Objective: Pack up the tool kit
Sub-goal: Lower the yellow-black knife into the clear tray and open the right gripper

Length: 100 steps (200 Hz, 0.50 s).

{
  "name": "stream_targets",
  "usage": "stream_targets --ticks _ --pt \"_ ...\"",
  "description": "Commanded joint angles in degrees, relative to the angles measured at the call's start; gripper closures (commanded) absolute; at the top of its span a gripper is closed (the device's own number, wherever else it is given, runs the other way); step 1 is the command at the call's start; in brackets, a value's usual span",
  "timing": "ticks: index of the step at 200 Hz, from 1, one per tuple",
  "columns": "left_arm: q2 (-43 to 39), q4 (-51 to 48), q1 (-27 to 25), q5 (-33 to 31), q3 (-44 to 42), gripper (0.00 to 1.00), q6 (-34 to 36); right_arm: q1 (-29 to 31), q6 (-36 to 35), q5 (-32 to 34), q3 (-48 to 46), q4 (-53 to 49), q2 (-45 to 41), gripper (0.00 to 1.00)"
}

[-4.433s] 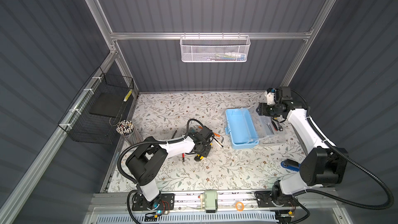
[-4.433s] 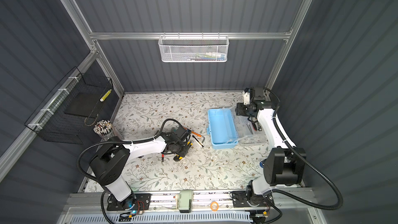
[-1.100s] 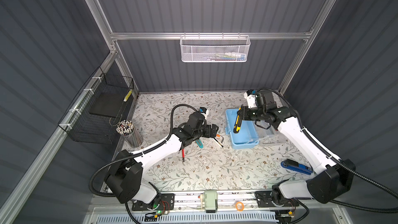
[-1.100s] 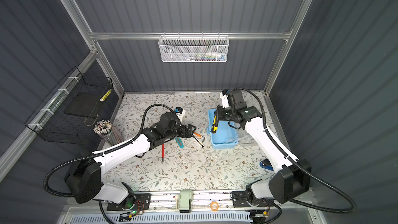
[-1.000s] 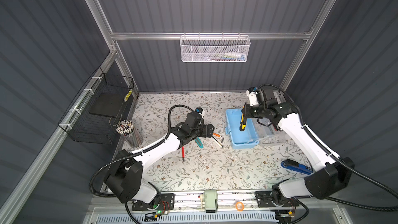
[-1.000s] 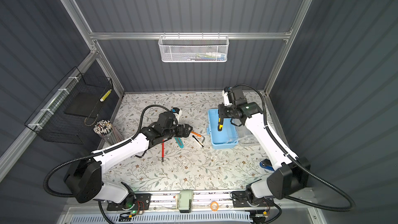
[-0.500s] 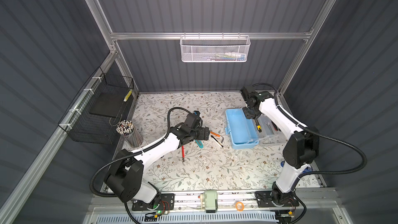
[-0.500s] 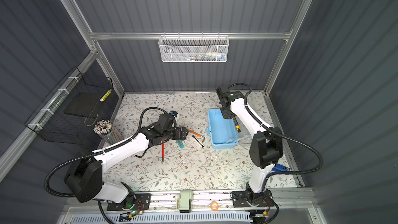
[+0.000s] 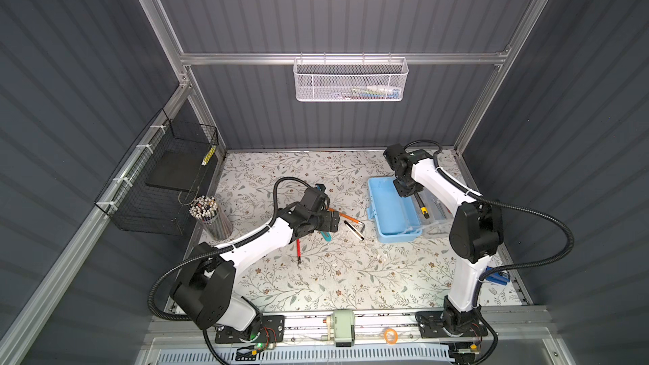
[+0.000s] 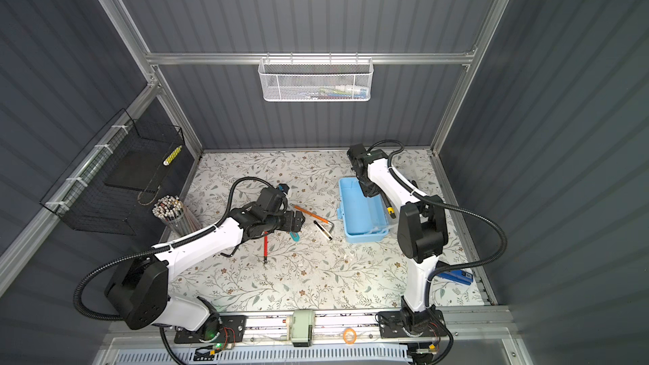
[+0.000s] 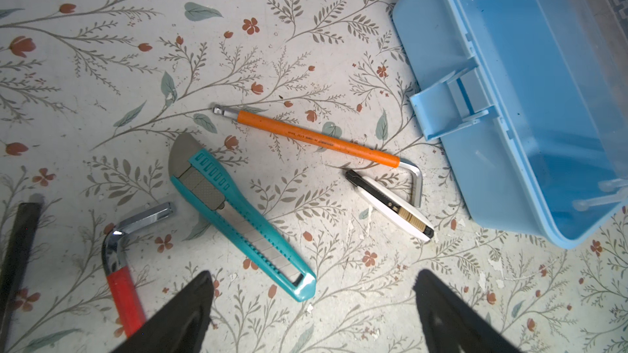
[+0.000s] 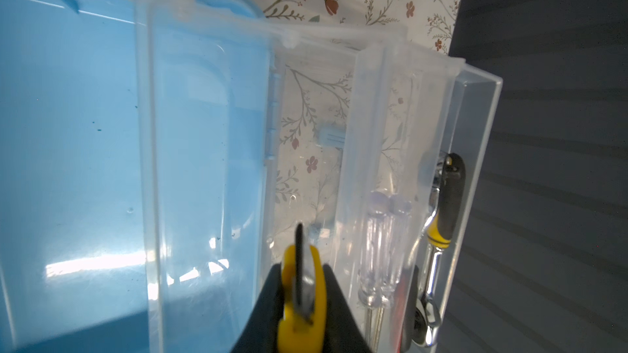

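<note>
With a ratchet (image 12: 441, 198) and clear screwdrivers (image 12: 380, 249) already laid in the clear lid (image 9: 437, 210) of the opened blue box (image 9: 393, 212) on the table (image 9: 351, 275), a yellow-black knife (image 9: 421, 205) is gripped over it by the right jaws, while a teal knife (image 11: 234, 212) and hex keys (image 11: 316, 139) are left beneath the wide-open, empty left jaws.

A floral tabletop (image 9: 351, 275). Ahead of the jaws of the left gripper (image 9: 329, 222) lie a teal utility knife (image 11: 238, 212), orange-sleeved hex key (image 11: 316, 139) and white snap-off knife (image 11: 390, 203); light-blue box (image 11: 509, 79) beyond, red-sleeved hex key (image 11: 122, 283) beside one jaw.
</note>
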Motion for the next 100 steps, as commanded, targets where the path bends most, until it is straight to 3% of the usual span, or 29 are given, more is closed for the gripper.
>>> stream_targets --ticks 1,81,100 --pt "1.5 -2.3 0.2 -0.5 -0.5 0.06 1.0 0.4 2.1 2.7 1.8 -0.9 0.9 0.78" --pt "7.3 -7.0 0.2 -0.3 1.8 0.09 -0.3 0.4 4.1 -0.8 1.2 1.6 1.3 0.69" --pt "8.5 -7.3 0.2 -0.1 2.4 0.1 -0.8 0.5 4.7 -3.2 0.5 3.0 0.0 0.63"
